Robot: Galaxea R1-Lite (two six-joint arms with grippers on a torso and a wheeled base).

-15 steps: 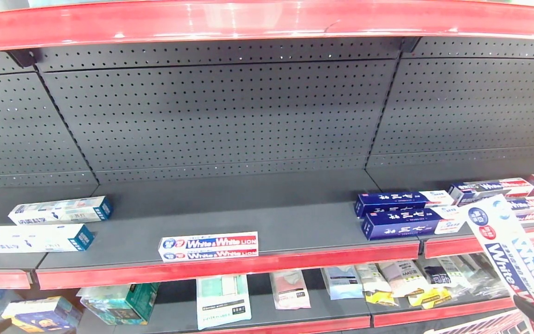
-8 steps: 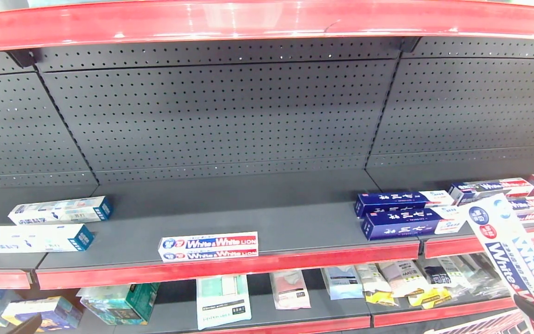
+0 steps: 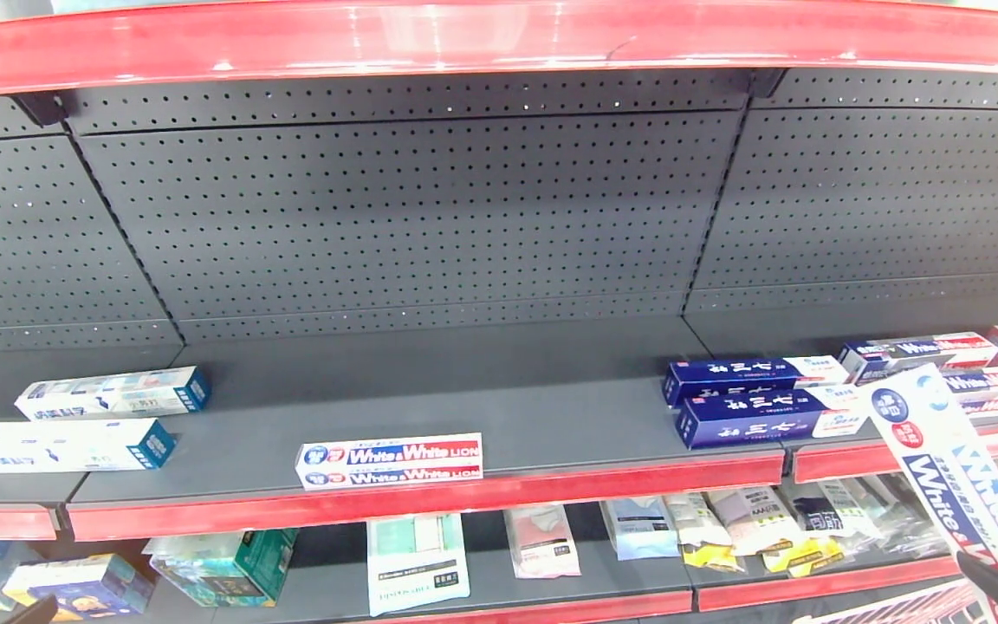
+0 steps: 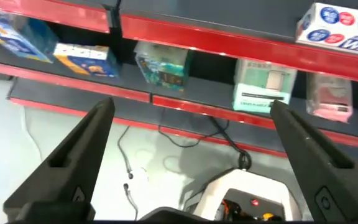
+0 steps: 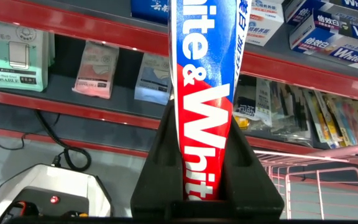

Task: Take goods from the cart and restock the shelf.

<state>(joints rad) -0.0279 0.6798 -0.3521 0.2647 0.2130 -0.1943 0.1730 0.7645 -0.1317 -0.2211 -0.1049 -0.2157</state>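
Grey shelf (image 3: 482, 407) with a red front strip and a pegboard (image 3: 412, 208) back, right across the head view. Lower shelf (image 3: 551, 607) beneath, stocked with sachets and packs. Pink wire cart (image 5: 319, 186) low on the right, below the shelves. Right gripper (image 5: 202, 146) clamped on the held box (image 3: 941, 459) near its lower end, one finger against each side. Box tilted with its top end up in front of the shelf's right section, not resting on it. Left gripper (image 4: 191, 109) spread wide with nothing between its fingers, low down in front of the lower shelf. On the shelf: two blue boxes (image 3: 750, 400) one behind the other right of centre, far boxes (image 3: 923, 351) just beyond them, two teal boxes (image 3: 87, 416) at the left, and a lone box (image 3: 389, 460) flat at the front edge near the middle.
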